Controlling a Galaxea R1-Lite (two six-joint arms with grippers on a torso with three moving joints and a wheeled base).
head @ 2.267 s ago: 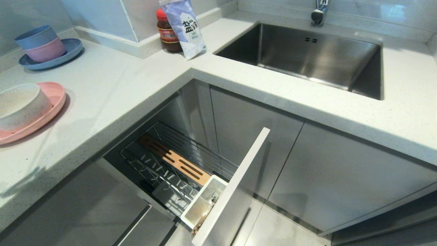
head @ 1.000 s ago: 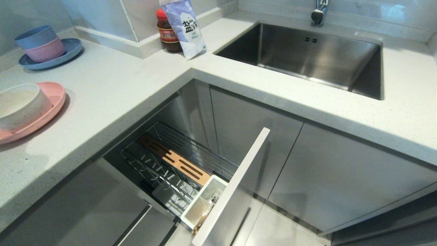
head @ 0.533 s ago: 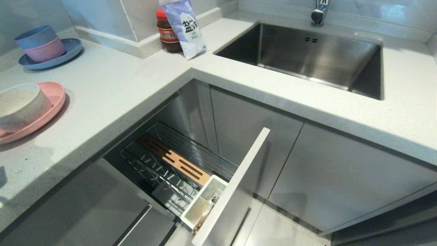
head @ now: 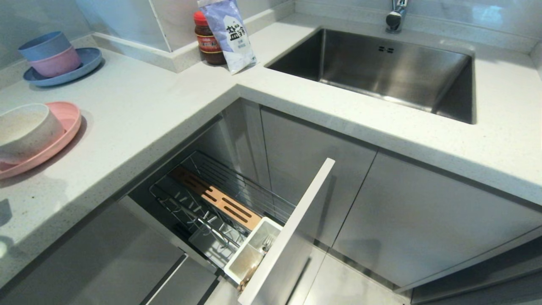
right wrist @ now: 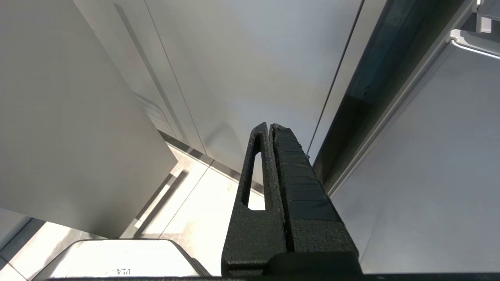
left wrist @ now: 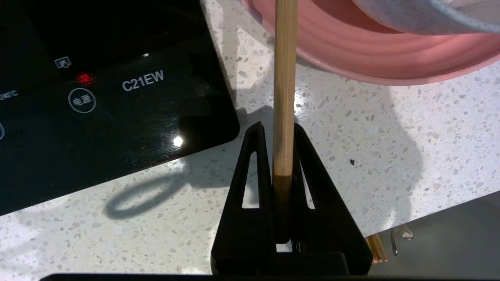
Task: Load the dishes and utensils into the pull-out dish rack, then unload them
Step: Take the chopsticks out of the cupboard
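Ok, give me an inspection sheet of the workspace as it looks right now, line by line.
Surface: white speckled countertop, L-shaped, with a steel sink.
Job's things: off-white bowl sits on pink plate; pull-out dish rack open, no dishes in it; fork in its white cutlery cup.
Clutter: stacked blue and pink bowls on blue plate; sauce jar, salt bag; black cooktop.
Grippers: left gripper shut on chopstick above the countertop beside the pink plate; right gripper shut, parked by the cabinet fronts.
Cables: nothing seen.
Surroundings: grey cabinets, tap.
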